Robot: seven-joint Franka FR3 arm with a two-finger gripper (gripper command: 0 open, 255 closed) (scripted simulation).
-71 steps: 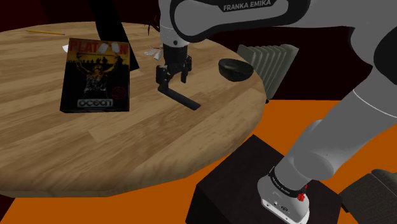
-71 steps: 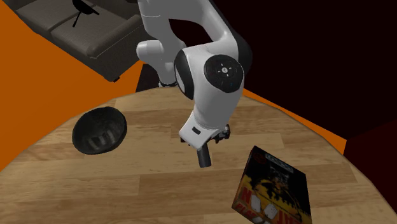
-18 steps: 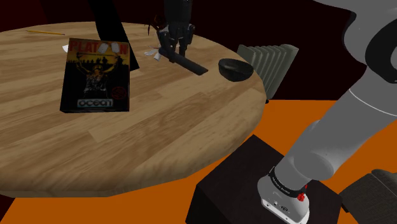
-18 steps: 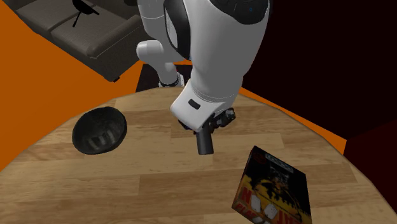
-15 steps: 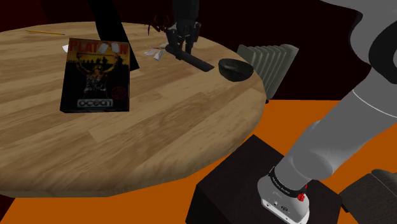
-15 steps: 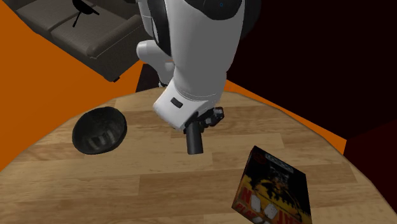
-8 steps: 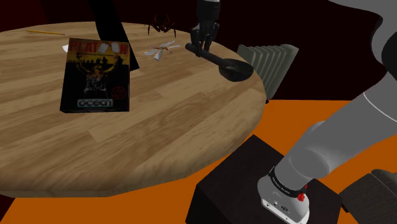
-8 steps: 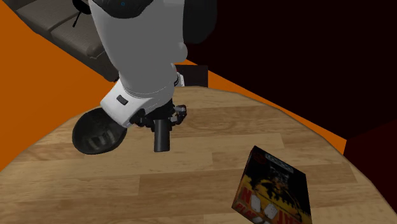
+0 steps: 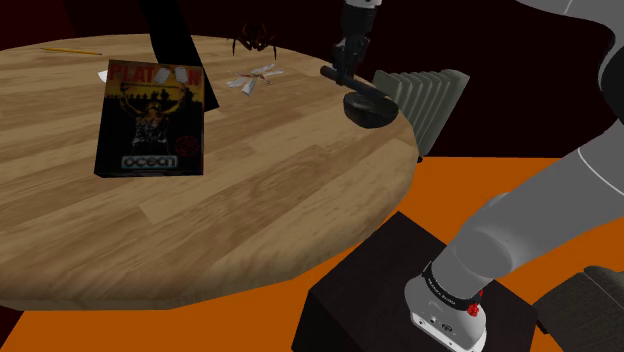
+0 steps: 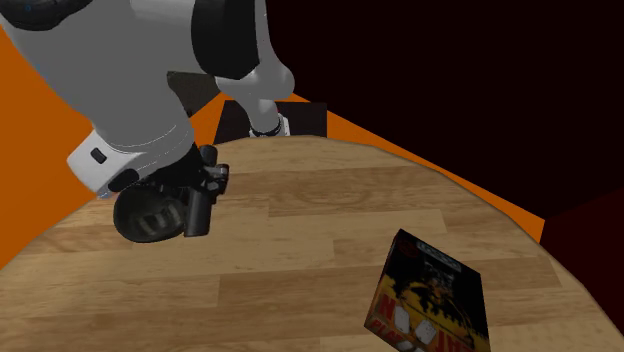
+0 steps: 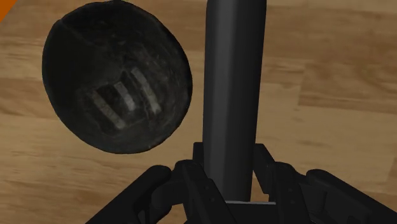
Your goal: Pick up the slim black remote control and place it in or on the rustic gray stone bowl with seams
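Observation:
My black gripper (image 9: 343, 66) is shut on the slim black remote (image 9: 356, 84) and carries it in the air over the round wooden table (image 9: 250, 190). The remote's free end is beside the dark stone bowl (image 9: 372, 110) near the table's edge at the shoulder view's right. In the second exterior view the gripper (image 10: 207, 180) holds the remote (image 10: 198, 211) just beside the bowl (image 10: 150, 216). In the wrist view the remote (image 11: 231, 95) sticks out from between my fingers (image 11: 184, 175), and the bowl (image 11: 116, 85), with pale marks inside, lies beside it below.
A boxed game (image 9: 152, 118) stands toward the shoulder view's left and also lies near the table's front in the second exterior view (image 10: 431, 298). Small pale scraps (image 9: 252, 78) and a dark spider-like figure (image 9: 254, 40) sit at the far side. A grey ribbed radiator (image 9: 425, 95) stands behind the bowl.
The arm has swung the held remote across the table toward the bowl, from mid-table to right beside the bowl. The grip has closed on the remote.

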